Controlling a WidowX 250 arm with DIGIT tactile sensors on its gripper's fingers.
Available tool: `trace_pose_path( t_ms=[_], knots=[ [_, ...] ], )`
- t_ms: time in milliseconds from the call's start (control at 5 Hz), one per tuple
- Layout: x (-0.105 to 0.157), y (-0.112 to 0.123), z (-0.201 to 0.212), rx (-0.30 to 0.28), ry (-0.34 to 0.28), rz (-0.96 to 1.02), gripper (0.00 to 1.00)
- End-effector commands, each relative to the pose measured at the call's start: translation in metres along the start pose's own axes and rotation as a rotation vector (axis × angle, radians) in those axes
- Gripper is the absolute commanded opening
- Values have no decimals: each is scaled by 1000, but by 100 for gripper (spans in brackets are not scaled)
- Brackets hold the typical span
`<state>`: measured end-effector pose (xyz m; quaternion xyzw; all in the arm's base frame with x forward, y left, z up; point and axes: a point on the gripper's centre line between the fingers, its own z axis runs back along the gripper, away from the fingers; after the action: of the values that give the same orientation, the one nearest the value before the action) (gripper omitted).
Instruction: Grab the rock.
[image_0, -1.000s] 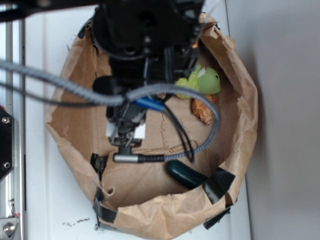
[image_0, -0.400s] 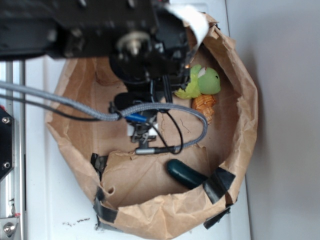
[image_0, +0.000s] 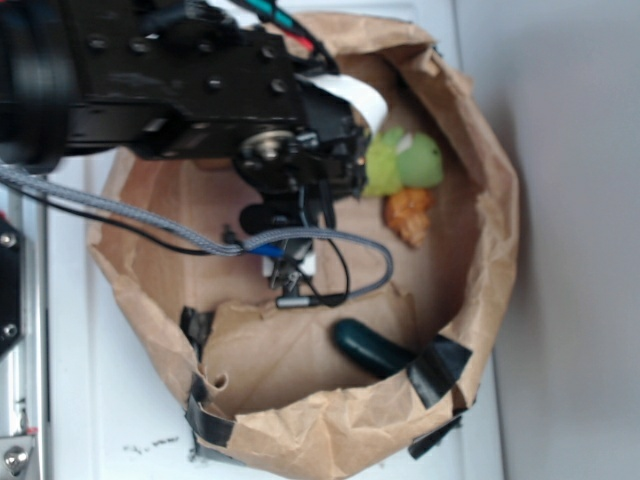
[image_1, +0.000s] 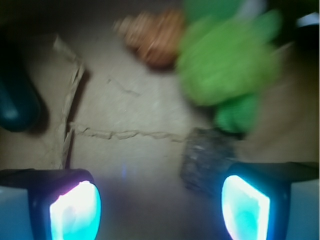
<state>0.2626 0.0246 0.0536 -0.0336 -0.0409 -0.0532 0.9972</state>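
One rock (image_1: 207, 160), blocky, no clear long axis, beside right finger, hand (image_1: 160, 200) wide open, empty.

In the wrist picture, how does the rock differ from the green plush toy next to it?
The rock is dark grey-brown with a rough, speckled surface; the green plush toy is bright green and looks soft. The rock is clearly smaller than the toy. The rock is a blocky chunk, while the toy is rounded and lumpy. The rock lies closer to the pincer, near one fingertip; the toy lies farther off. Both rest on the brown paper, right beside each other.
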Motion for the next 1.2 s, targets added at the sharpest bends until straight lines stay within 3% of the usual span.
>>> trace_pose_path(
  t_ms=[0,200,400,600,1000],
  knots=[
    [18,23,-9,10,-70,46,100],
    [30,33,-25,47,-48,61,100],
    [22,31,-29,43,-40,106,100],
    [24,33,-30,65,-54,110,0],
    [6,19,-10,63,-109,92,0]
  ],
)
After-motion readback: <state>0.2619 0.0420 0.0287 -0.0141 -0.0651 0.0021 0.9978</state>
